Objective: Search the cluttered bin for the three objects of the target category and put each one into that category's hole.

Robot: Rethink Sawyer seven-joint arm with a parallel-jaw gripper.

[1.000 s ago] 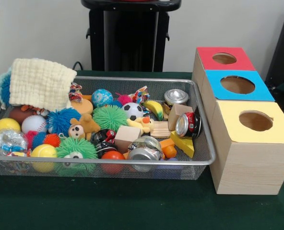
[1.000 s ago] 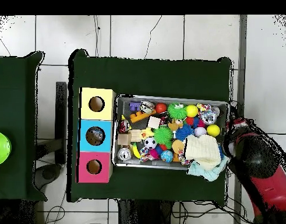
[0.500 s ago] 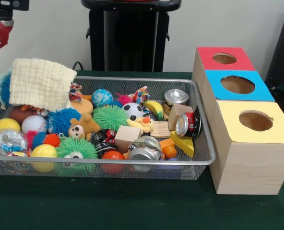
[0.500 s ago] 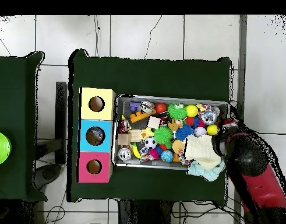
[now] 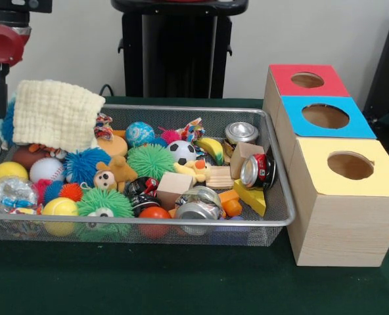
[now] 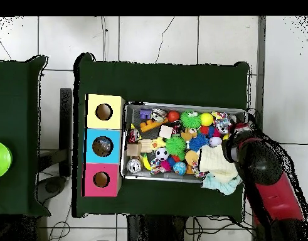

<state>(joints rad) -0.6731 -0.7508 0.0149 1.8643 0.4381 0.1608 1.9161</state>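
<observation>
The arm [image 5: 5, 39] hung over the bin's [image 5: 283, 210] end farthest from the boxes, a red joint with a thin dark piece dropping beside the cream cloth [image 5: 55, 113]; from overhead its red and black bulk [image 6: 263, 176] covered that end of the bin [image 6: 184, 178]. Whether the hand was open or closed, I could not tell, and nothing could be seen in its hold. The wire bin sat on the green tabletop [image 5: 181, 282], crowded with things. The cloth lay draped over the end by the arm, with a baseball [image 5: 46, 169], a yellow ball [image 5: 9, 171] and a blue spiky ball [image 5: 84, 164] just below it in the front view. Nearer the middle lay a green spiky ball [image 5: 150, 161], a small soccer ball [image 5: 182, 152], a teddy [image 5: 115, 172] and a wooden block [image 5: 175, 183]. At the end by the boxes were cans (three at least): a silver can [image 5: 240, 133] upright near the far rim, a red can [image 5: 257, 170] on its side, and a crushed can [image 5: 196, 205] by the near rim, beside a yellow wedge [image 5: 250, 197]. Just beside that end stood three boxes in a row, each with a round hole on top: a red box [image 5: 306, 80], a blue box [image 5: 324, 117] and a yellow box [image 5: 349, 167].
</observation>
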